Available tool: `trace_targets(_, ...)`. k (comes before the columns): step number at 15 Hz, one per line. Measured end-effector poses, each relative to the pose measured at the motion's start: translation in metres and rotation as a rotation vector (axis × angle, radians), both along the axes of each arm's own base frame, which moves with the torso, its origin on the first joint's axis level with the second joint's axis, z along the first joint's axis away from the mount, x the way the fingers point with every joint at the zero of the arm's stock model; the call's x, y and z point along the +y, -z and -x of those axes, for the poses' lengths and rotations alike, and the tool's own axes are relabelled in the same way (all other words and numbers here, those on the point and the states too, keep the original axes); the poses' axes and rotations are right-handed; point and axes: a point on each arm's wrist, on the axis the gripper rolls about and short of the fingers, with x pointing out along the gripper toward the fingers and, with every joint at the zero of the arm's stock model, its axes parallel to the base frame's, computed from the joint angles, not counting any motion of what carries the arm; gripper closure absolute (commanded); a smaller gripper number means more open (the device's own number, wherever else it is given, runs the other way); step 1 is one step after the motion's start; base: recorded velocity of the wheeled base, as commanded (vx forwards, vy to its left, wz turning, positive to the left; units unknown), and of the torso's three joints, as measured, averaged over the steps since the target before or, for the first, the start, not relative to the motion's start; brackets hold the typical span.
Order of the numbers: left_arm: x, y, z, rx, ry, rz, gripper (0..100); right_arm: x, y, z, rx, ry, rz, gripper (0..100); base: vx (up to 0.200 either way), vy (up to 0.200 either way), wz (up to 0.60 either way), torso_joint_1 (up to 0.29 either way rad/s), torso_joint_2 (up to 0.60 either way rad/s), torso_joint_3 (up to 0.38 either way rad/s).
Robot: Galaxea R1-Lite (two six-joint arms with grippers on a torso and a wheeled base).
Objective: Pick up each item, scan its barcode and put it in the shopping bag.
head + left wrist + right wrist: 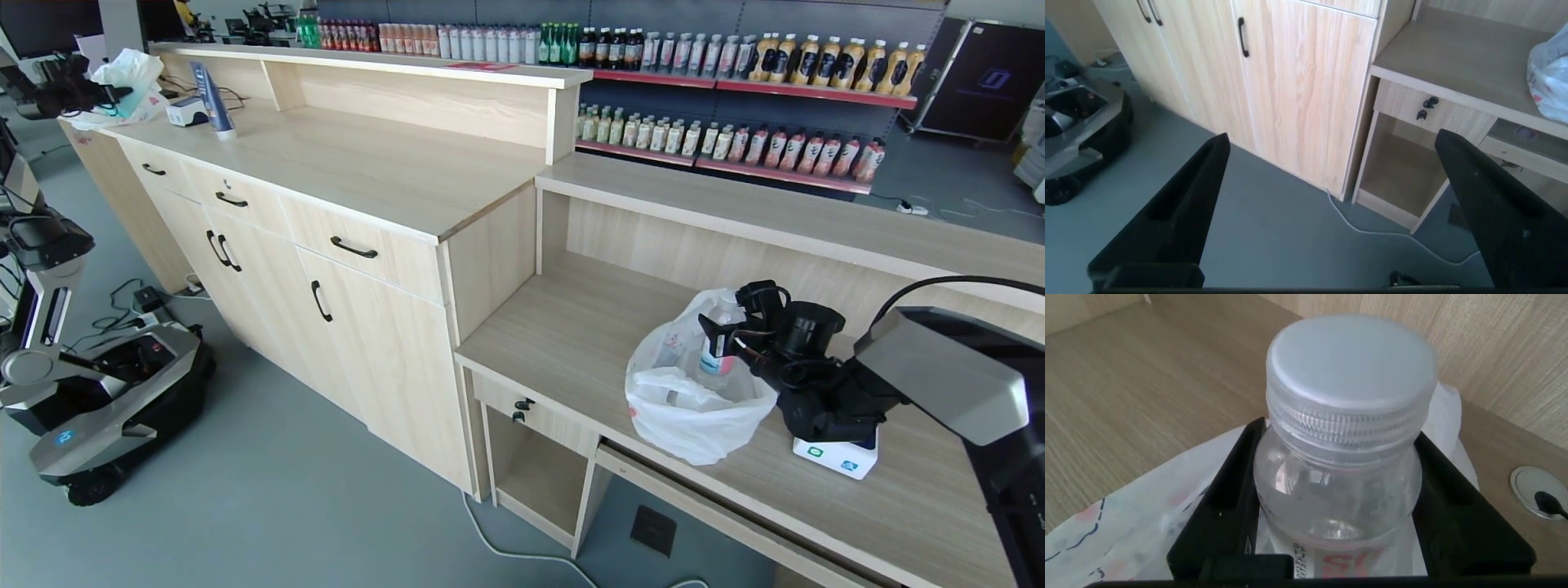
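Bottle in right gripper, at shopping bag mouth nr desk edge.

A clear, white-capped bottle is held upright by the right gripper in the mouth of the open white shopping bag, which is set on the lower desk.

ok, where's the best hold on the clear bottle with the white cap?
Around the body just under the screw cap, from the side, as the right pincer has it: the bottle stands roughly upright, and its round wall there fits between the fingers.
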Motion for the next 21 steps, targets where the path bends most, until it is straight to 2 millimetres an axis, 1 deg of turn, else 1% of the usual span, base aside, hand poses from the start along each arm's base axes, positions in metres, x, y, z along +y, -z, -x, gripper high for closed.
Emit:
trace_targets(3, 0.0, 0.0, 0.0, 0.0, 0.0, 0.0, 0, -0.005, 0.004, -0.001, 0.012, 0.01, -0.001, 100, 0.0, 0.0, 0.0, 0.0, 0.0, 0.0)
trace_targets(4, 0.0, 0.0, 0.0, 0.0, 0.0, 0.0, 0, -0.006, 0.004, 0.0, 0.014, 0.012, -0.001, 0, 0.0, 0.0, 0.0, 0.0, 0.0, 0.0)
trace_targets(6, 0.0, 0.0, 0.0, 0.0, 0.0, 0.0, 0, -0.008, 0.008, 0.002, 0.035, 0.018, 0.001, 0, 0.0, 0.0, 0.0, 0.0, 0.0, 0.0)
trace_targets(7, 0.0, 0.0, 0.0, 0.0, 0.0, 0.0, 0, -0.009, 0.005, 0.003, 0.033, 0.021, -0.001, 0, 0.0, 0.0, 0.0, 0.0, 0.0, 0.0)
trace_targets(9, 0.0, 0.0, 0.0, 0.0, 0.001, 0.0, 0, -0.01, -0.011, 0.007, 0.012, 0.021, -0.005, 0, 0.0, 0.0, 0.0, 0.0, 0.0, 0.0)
trace_targets(10, 0.0, 0.0, 0.0, 0.0, 0.0, 0.0, 0, -0.009, -0.023, 0.012, -0.003, 0.019, -0.004, 0, 0.0, 0.0, 0.0, 0.0, 0.0, 0.0)
trace_targets(12, 0.0, 0.0, 0.0, 0.0, 0.0, -0.001, 0, -0.009, -0.052, 0.03, -0.017, 0.019, -0.003, 0, 0.0, 0.0, 0.0, 0.0, 0.0, 0.0)
trace_targets(14, 0.0, 0.0, 0.0, 0.0, 0.0, 0.0, 0, -0.012, -0.085, 0.063, -0.013, 0.025, -0.002, 0, 0.0, 0.0, 0.0, 0.0, 0.0, 0.0)
trace_targets(15, 0.0, 0.0, 0.0, 0.0, 0.0, 0.0, 0, -0.017, -0.1, 0.08, -0.018, 0.041, -0.001, 0, 0.0, 0.0, 0.0, 0.0, 0.0, 0.0)
trace_targets(16, 0.0, 0.0, 0.0, 0.0, 0.0, 0.0, 0, -0.027, -0.116, 0.1, -0.004, 0.093, 0.002, 0, 0.0, 0.0, -0.6, -0.002, 0.0, 0.002)
trace_targets(17, 0.0, 0.0, 0.0, 0.0, 0.0, 0.0, 0, -0.047, -0.13, 0.121, 0.038, 0.184, 0.009, 0, 0.0, 0.0, -0.6, -0.002, 0.0, -0.002)
trace_targets(18, 0.0, 0.0, 0.0, 0.0, 0.0, 0.0, 0, -0.067, -0.139, 0.137, 0.074, 0.272, 0.02, 0, 0.0, 0.0, -0.6, -0.124, 0.21, 0.119)
trace_targets(20, 0.0, 0.0, 0.0, 0.0, 0.001, 0.0, 0, -0.119, -0.151, 0.173, 0.142, 0.479, 0.076, 0, 0.0, 0.0, -0.6, -0.161, 0.33, 0.151)
trace_targets(21, 0.0, 0.0, 0.0, 0.0, 0.0, 0.0, 0, -0.14, -0.153, 0.187, 0.173, 0.56, 0.114, 0, 0.0, 0.0, -0.6, -0.154, 0.35, 0.163)
